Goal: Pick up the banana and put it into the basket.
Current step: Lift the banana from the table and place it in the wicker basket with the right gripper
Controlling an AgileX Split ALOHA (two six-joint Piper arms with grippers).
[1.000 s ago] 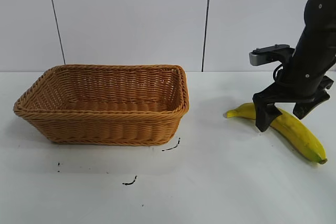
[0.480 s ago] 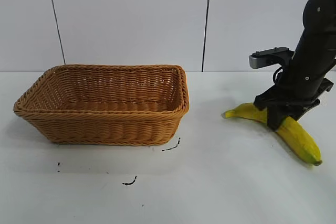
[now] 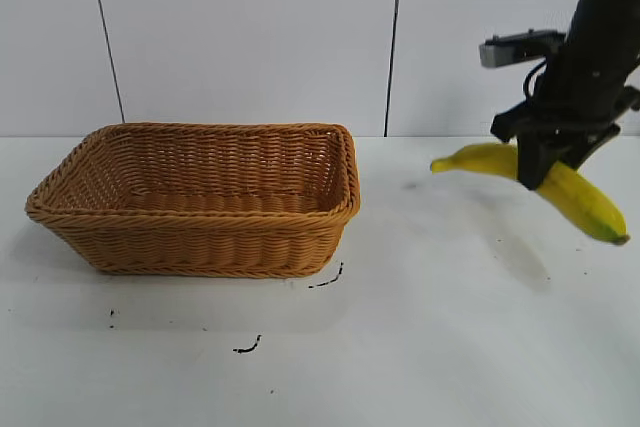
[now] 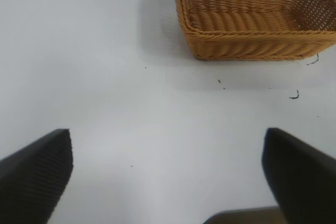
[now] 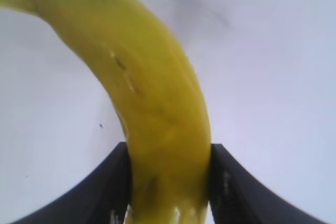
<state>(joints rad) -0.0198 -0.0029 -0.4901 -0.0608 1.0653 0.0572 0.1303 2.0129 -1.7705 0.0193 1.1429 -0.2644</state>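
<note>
My right gripper (image 3: pixel 540 169) is shut on the yellow banana (image 3: pixel 575 195) near its middle and holds it in the air above the white table, far right of the basket. In the right wrist view the banana (image 5: pixel 157 114) fills the gap between the two black fingers (image 5: pixel 107 182). The orange-brown wicker basket (image 3: pixel 200 202) stands on the table at the left, with nothing in it; it also shows in the left wrist view (image 4: pixel 252 17). My left gripper (image 4: pixel 168 174) is open and holds nothing, well away from the basket; it is out of the exterior view.
The white table (image 3: pixel 430 327) has a few small black marks (image 3: pixel 248 347) in front of the basket. A white panelled wall (image 3: pixel 250 37) stands behind.
My right gripper shut on the banana and lifted it off the table; the banana now hangs higher than before. The basket has not moved.
</note>
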